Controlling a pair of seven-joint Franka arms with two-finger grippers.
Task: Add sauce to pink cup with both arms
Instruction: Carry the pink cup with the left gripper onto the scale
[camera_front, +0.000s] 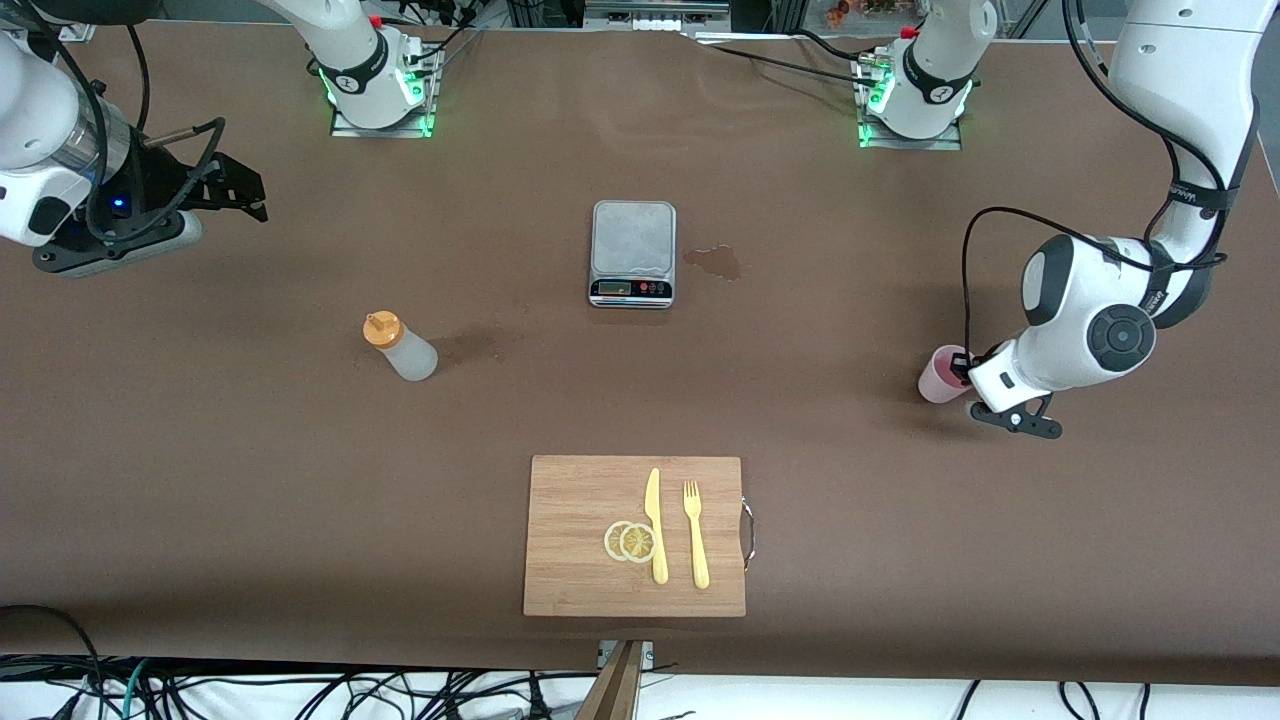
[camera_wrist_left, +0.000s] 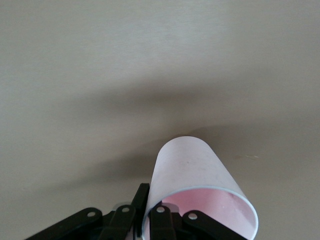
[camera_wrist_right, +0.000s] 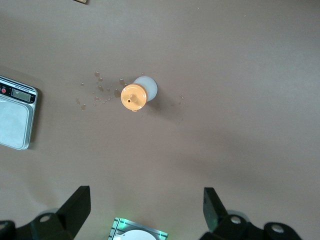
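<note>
The left pincer (camera_wrist_left: 147, 220) was clamped on the pink cup (camera_front: 942, 374) at the counter's (camera_front: 200, 480) left-arm end; the right pincer (camera_wrist_right: 145, 207), jaws apart, waited above the untouched sauce (camera_front: 399, 345); no pouring had begun.

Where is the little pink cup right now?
In the front view, the small pale pink plastic cup is at the left arm's end of the brown table, pinched at its rim by the left claw and farther from the camera than the wooden cutting board.
</note>
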